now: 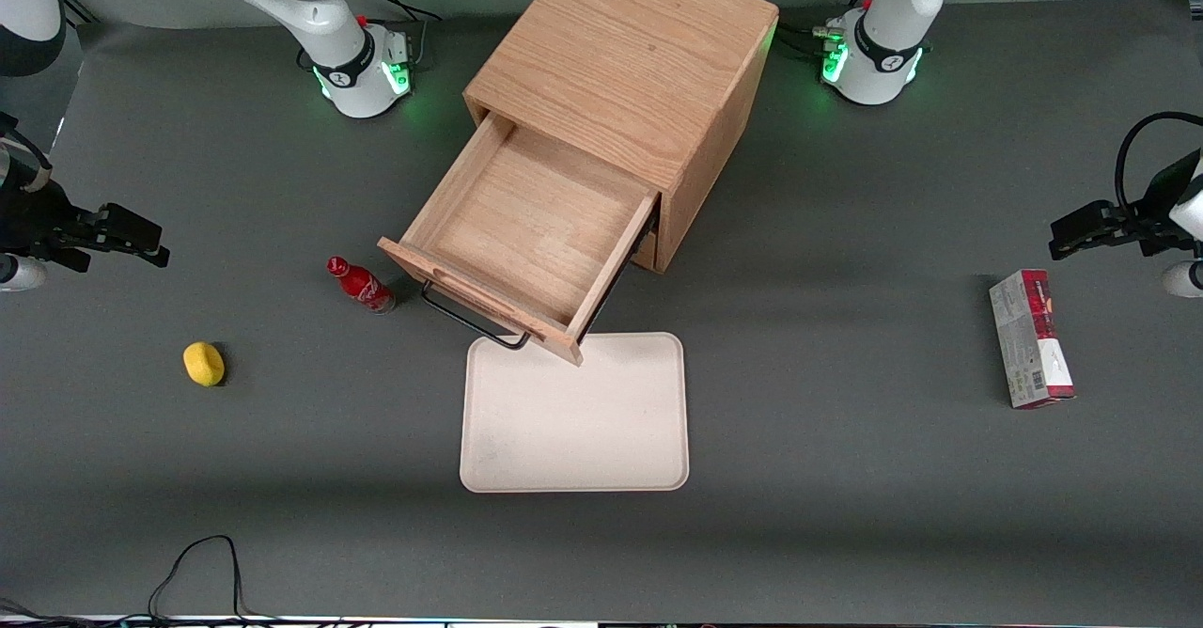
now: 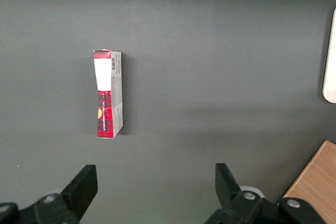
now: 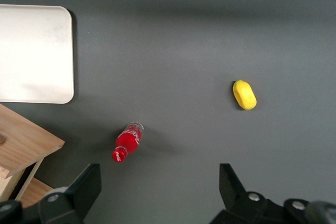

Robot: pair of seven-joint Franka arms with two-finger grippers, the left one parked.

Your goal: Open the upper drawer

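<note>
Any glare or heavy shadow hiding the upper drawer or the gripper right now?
Front view: even light, no glare; the upper drawer stands pulled out, its inside plainly lit, its front throwing a soft shadow over the tray edge; the gripper hangs open toward the working arm's end of the table. Right wrist view: sharp, with short soft shadows beside the red bottle and the yellow object.

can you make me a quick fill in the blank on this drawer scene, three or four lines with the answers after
1. The upper drawer of the wooden cabinet is pulled ____.
2. Inside, the drawer holds ____.
3. The gripper hangs over the table with its fingers ____, gripping nothing.
4. The red bottle stands beside the drawer's front, nearer to it than the ____ lemon is.

Missing words: open; nothing; open; yellow
</note>
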